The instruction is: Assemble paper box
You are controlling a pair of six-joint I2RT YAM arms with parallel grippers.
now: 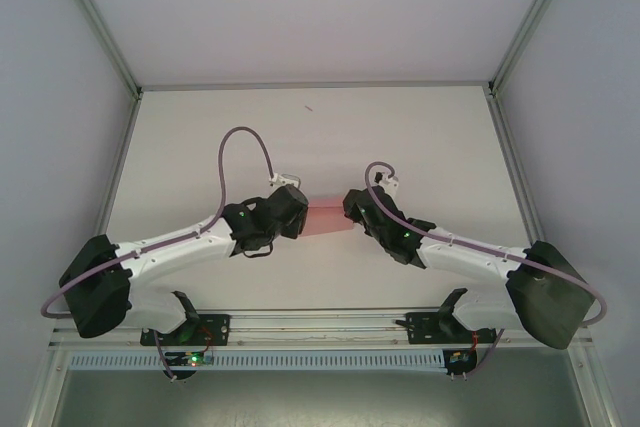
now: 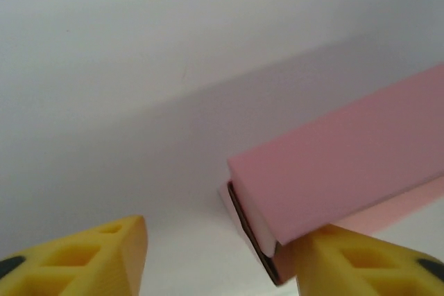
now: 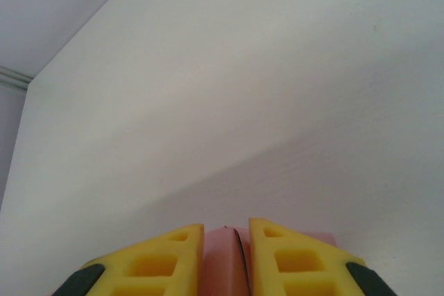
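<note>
- Paper box (image 1: 330,219): pink card folded into a long, flat rectangular body. It is held near the centre of the white table (image 1: 300,137), directly between the two grippers. In the top view its long axis runs from 9 o'clock to 3 o'clock.
- Left gripper (image 1: 298,209): positioned at the 9 o'clock end of the box. In the left wrist view its yellow fingers (image 2: 87,258) are spread wide.
- The box enters that view from 3 o'clock and lies against the finger at 5 o'clock. The finger at 7 o'clock is well apart from it.
- Box end nearest the left wrist camera: a dark seam is visible along the edge.
- Right gripper (image 1: 352,211): positioned at the 3 o'clock end of the box. In the right wrist view its fingers are drawn close together, pinching the pink card between them.
- Whether the box touches the table cannot be told.
</note>
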